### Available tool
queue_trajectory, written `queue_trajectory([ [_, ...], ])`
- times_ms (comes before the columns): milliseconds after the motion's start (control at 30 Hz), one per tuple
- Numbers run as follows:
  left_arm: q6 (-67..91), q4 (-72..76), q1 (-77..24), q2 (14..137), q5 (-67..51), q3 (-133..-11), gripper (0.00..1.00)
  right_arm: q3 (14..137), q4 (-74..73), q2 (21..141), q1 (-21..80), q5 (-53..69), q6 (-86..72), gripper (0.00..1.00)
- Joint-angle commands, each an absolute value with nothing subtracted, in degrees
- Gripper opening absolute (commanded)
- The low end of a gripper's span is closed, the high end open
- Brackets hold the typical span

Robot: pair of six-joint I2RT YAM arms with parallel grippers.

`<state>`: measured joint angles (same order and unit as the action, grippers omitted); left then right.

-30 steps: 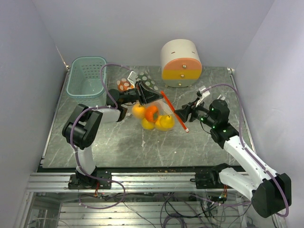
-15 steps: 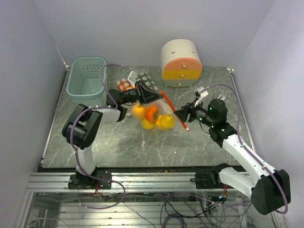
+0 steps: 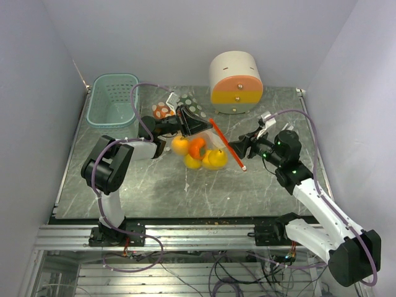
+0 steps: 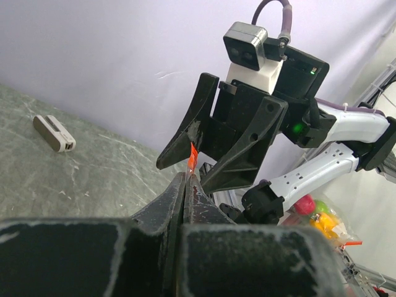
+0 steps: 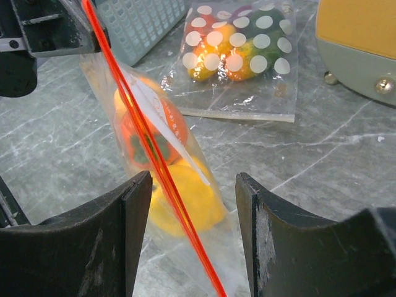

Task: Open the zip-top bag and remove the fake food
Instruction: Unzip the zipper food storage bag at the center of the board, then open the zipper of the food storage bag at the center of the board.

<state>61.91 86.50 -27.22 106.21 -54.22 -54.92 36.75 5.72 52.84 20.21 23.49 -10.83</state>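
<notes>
So the left gripper (image 3: 185, 122) has its jaws pressed together on one end of the zip-top bag (image 3: 209, 143), right up by the red zip strip (image 5: 133, 114), and it's holding that end up off the table (image 3: 148, 185). The right gripper (image 5: 193, 180) has its jaws wide apart. The strip runs slantwise through the gap and touches neither finger, as far as I can tell. The fake food (image 3: 204, 158) is all inside the bag: a few yellow pieces and an orange one with green on it, slumped at the low end.

Where I think this goes sideways:

- The strip is thin and sits at an angle. If the right jaws close a bit off, they get loose film or nothing at all.
- If they pinch both lips of the zip together, pulling probably just drags the whole bag and the seal stays put.
- In the left wrist view only a sliver of the bag shows between the left fingers. Slick plastic plus a hard tug could mean it slips out and the bag flops down.
- If the seal pops all at once, those glossy round pieces could roll off across the table.
- There's a polka-dot bag (image 5: 238, 55) with more food lying just behind, so a wide swing could bump it.
</notes>
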Motion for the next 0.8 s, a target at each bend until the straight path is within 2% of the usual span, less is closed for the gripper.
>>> queue_trajectory([
  [0, 61.35, 98.79, -27.60, 105.52, -55.10, -55.28, 0.07, 37.59, 6.11, 53.48, 19.95, 21.70, -9.70, 0.57],
  [200, 61.21, 98.74, -27.60, 104.91, -55.43, -55.05, 0.07, 37.07, 8.37, 57.39, 20.00, 23.27, -9.96, 0.57],
  [767, 61.46, 98.79, -27.60, 105.64, -55.55, -55.44, 0.07, 38.26, 7.97, 55.60, 20.00, 21.33, -10.35, 0.56],
])
